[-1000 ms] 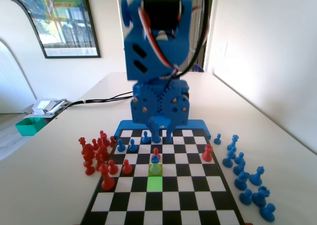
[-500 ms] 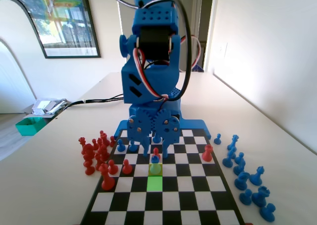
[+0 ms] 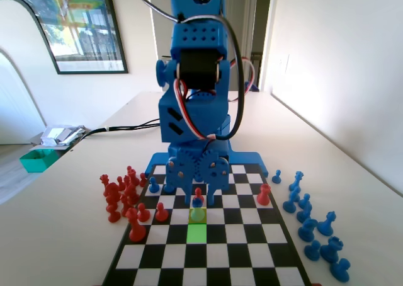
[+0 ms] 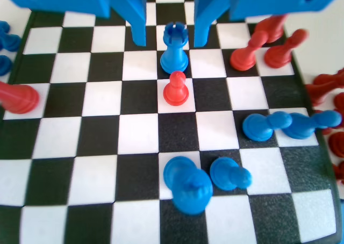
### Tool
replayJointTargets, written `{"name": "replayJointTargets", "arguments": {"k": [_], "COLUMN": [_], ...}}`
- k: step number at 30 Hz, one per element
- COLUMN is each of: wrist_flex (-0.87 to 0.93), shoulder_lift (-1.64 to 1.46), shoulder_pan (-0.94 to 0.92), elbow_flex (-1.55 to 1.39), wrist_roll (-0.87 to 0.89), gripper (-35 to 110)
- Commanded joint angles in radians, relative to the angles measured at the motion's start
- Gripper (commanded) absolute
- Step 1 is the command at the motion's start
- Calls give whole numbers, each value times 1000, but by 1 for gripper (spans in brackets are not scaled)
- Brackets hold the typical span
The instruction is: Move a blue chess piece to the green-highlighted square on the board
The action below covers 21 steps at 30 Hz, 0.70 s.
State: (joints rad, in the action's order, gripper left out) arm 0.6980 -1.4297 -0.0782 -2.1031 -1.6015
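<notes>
In the wrist view the gripper (image 4: 170,40) sits low with its jaws spread, left jaw, blue rook (image 4: 174,53), right jaw, neither touching it. The red pawn (image 4: 176,89) is just beside it. The rook looks like light, hard, slick plastic, so I'd pinch the narrow waist. The green-highlighted square (image 3: 196,233) is one square nearer the fixed camera.

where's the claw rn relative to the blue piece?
Wrist view: the claw hangs open with one jaw on each side of the blue chess piece, just behind the red pawn. Fixed view: mid-board, beyond the green-highlighted square.
</notes>
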Motion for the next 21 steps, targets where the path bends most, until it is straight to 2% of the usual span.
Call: {"name": "replayJointTargets", "arguments": {"k": [1,21], "wrist_flex": [-9,-20], "shoulder_lift": [-20,18], "shoulder_pan": [-12,-32], "elbow_flex": [9,32], "wrist_roll": [-14,-37], "gripper": [15,12]}}
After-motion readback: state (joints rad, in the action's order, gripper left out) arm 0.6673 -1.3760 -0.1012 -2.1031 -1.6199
